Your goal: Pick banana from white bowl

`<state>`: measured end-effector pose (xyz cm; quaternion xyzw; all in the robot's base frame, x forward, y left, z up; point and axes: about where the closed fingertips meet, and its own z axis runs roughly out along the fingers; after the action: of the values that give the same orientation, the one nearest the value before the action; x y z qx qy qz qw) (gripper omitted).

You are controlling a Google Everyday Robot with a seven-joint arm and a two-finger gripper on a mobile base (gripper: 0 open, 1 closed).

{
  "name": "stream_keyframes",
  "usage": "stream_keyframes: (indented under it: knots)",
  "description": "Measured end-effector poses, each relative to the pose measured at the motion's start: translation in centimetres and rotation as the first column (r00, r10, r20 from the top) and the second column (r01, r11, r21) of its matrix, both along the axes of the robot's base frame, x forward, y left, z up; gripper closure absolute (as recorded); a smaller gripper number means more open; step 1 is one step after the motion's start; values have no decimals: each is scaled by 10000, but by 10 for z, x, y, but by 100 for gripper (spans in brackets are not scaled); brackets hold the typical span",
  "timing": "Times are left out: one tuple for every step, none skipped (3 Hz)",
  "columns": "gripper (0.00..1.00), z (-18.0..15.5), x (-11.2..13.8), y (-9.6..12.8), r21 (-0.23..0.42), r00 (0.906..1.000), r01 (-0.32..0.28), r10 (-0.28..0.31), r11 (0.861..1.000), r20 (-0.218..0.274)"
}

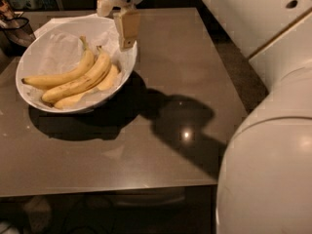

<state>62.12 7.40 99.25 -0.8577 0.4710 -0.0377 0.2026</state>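
Brown table: white bowl holds banana; gripper above bowl's far right rim, fingers spread, empty.

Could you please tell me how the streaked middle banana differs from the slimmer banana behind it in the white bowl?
The streaked banana is thicker and only gently curved. The slimmer banana curves more, and its stem turns upward. Both are yellow and lie in the white bowl. The gripper hangs above the bowl's right rim.
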Motion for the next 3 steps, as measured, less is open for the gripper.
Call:
stream_keyframes:
  knots:
    - [29,4,0,19,-45,9986,-497,496,9988,-158]
    - [24,-8,6,36,-396,9962,-829,817,9958,-316]
    - [25,-32,9,48,-796,9936,-968,916,9921,-658]
